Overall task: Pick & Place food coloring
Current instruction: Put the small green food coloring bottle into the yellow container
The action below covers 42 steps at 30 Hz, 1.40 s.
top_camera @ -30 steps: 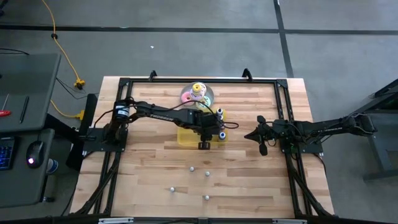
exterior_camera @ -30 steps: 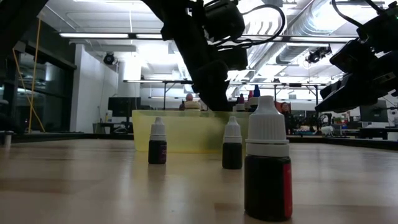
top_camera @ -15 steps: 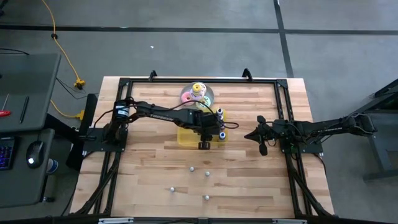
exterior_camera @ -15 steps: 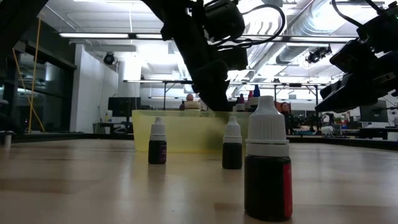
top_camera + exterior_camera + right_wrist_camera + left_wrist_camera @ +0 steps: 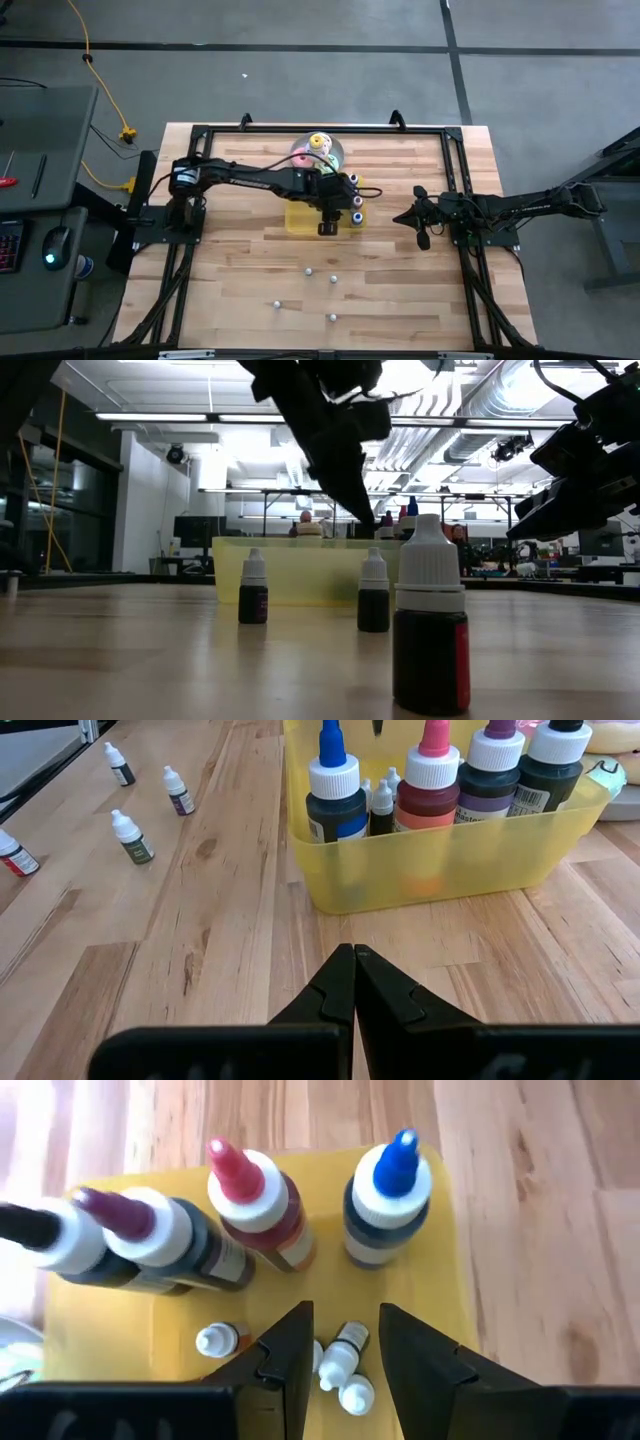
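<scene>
My left claw hangs over the translucent yellow rectangular tray, its two dark fingers parted with a gap between them and nothing held; below it at least four tiny pale-capped food coloring bottles lie on the tray floor, beside four larger upright bottles with blue, red, purple and black tips; four more tiny bottles stand on the wooden tabletop, well apart from the tray; my right claw waits off to the side, pressed shut and empty.
</scene>
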Motion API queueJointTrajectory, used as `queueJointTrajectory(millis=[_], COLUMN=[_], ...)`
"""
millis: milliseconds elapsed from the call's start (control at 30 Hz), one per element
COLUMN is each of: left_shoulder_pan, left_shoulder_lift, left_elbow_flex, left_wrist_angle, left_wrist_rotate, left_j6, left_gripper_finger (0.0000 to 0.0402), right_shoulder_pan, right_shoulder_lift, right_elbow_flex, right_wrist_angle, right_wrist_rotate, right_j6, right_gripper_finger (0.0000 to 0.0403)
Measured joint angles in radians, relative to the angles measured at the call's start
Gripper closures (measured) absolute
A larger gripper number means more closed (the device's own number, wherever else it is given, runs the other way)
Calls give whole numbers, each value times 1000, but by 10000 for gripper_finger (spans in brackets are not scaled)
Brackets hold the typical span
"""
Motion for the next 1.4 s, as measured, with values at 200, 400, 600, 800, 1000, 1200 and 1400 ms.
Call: queueJointTrajectory(millis=[200, 400, 600, 800, 1000, 1200, 1400], left_shoulder_pan=[-1, -27, -97, -210, -323, -375, -373], left_shoulder_lift=[-73, -168, -234, -270, -295, -296, -220], left_elbow_flex=[0, 0, 0, -39, -179, -271, -298], left_wrist_angle=[-46, -137, -225, -219, -71, 157, 249], left_wrist_rotate=[1, 4, 31, 109, 147, 115, 59], left_j6=[0, 17, 27, 41, 45, -7, -34], left_gripper_finger=[290, 290, 290, 287, 239, 171, 138], right_shoulder_pan=[0, 0, 0, 0, 0, 0, 0], right_shoulder_lift=[0, 0, 0, 0, 0, 0, 0], right_elbow_flex=[0, 0, 0, 0, 0, 0, 0], right_wrist_angle=[0, 0, 0, -2, 0, 1, -2], right_wrist_rotate=[0, 0, 0, 0, 0, 0, 0], right_j6=[0, 0, 0, 0, 0, 0, 0], right_gripper_finger=[402, 402, 402, 402, 402, 402, 402])
